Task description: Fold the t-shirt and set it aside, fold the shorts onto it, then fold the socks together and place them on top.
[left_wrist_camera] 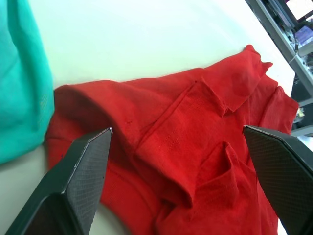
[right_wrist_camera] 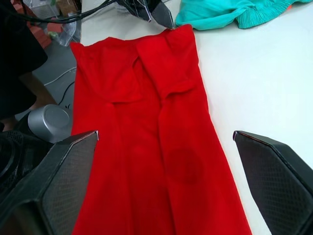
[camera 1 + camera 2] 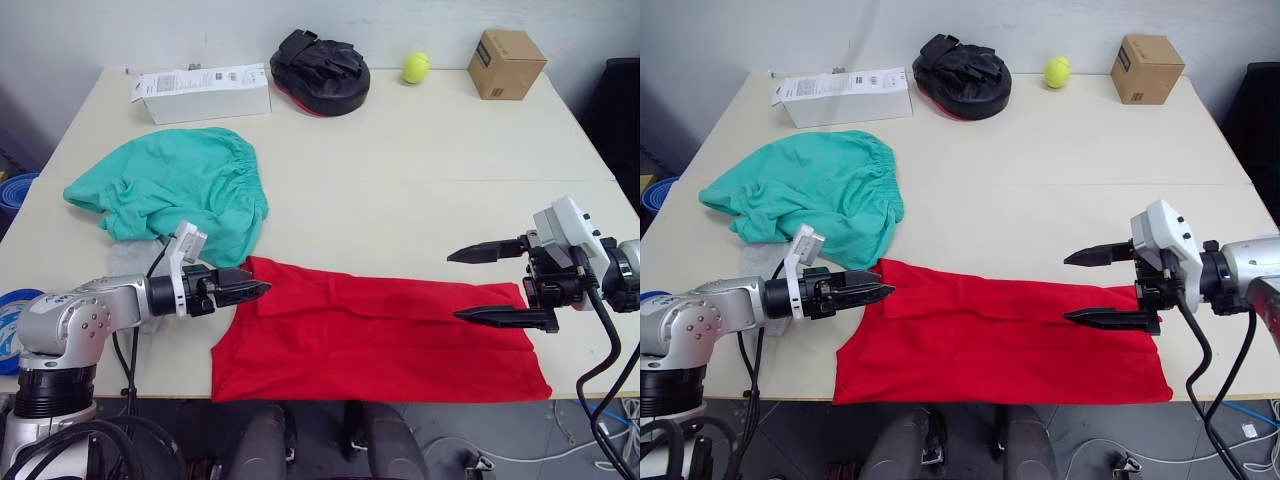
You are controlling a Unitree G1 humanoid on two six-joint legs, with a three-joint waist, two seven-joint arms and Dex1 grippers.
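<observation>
Nearest, the t-shirt (image 3: pixel 380 340) is laid along the table's (image 3: pixel 420 180) near edge, its long axis running left to right, already narrowed into a band. Each end is flanked by a gripper: the left gripper (image 3: pixel 250 290) is spread empty at the left end, the right gripper (image 3: pixel 490 285) spread empty at the right end. Farther left, the shorts (image 3: pixel 170 185) are heaped, with a grey sock (image 3: pixel 128 262) showing beneath.

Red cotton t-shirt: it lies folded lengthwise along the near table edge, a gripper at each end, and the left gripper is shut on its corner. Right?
Not quite. The left gripper is open: the left wrist view shows its fingers spread wide over the red cotton t-shirt, gripping nothing. The rest holds: the shirt lies lengthwise along the near edge, with the right gripper at its other end.
</observation>
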